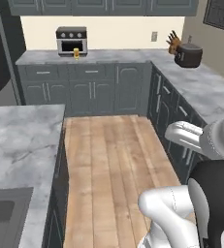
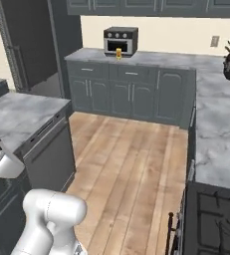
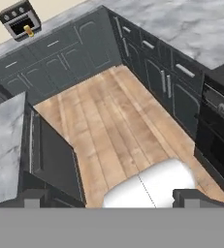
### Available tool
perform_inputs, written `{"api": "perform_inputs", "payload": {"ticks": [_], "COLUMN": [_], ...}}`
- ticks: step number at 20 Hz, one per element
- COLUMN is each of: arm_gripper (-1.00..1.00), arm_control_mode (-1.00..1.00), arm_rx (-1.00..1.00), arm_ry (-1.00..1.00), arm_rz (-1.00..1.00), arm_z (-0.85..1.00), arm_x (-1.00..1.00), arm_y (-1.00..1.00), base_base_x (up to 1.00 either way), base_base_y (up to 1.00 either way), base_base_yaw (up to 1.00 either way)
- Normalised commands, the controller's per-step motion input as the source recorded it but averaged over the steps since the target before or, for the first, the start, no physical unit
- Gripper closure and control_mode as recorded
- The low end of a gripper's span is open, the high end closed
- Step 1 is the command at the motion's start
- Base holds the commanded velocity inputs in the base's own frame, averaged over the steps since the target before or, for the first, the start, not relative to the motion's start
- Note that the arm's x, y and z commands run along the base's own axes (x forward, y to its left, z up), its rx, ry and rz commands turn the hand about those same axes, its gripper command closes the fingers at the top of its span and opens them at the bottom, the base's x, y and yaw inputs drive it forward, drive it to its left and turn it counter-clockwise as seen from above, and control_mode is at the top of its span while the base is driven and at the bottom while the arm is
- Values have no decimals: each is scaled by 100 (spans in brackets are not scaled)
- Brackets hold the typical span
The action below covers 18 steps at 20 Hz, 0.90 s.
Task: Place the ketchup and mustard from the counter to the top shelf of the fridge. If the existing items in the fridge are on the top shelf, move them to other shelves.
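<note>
Nearest the cameras, the white arm (image 1: 181, 213) is seen folded low over the wooden floor (image 1: 113, 164). In the hand view the two dark finger tips (image 3: 193, 196) are set far apart at the bottom edge with nothing between them, so the jaws (image 3: 113, 198) are held open and empty. Beyond the floor, a marbled tabletop (image 1: 113, 57) is carried on dark grey cabinets along the far wall. A black-and-silver toaster oven (image 1: 72, 40) is placed on it, and the mustard (image 1: 76, 53) is seen as a small yellow bottle just in front of the oven, well apart from the jaws. The ketchup cannot be made out. At the left, beside that tabletop, the fridge (image 2: 29, 45) is shown with its dark door open. A knife block (image 1: 173, 42) and a dark toaster (image 1: 188, 54) are set at the right corner.
</note>
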Motion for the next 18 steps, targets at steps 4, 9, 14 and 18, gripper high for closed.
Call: {"api": "perform_inputs", "payload": {"ticks": [4,9,14,18], "arm_gripper": [-100,-100,-100,-100], "arm_control_mode": [100,100,100,100], "arm_rx": [0,0,0,0], "arm_ry": [0,0,0,0], "arm_rz": [0,0,0,0], "arm_z": [0,0,0,0], "arm_x": [0,0,0,0], "arm_y": [0,0,0,0], "base_base_x": [100,100,100,100], "base_base_y": [-17,-53,-62,-63], "base_base_yaw": [46,27,22,20]}}
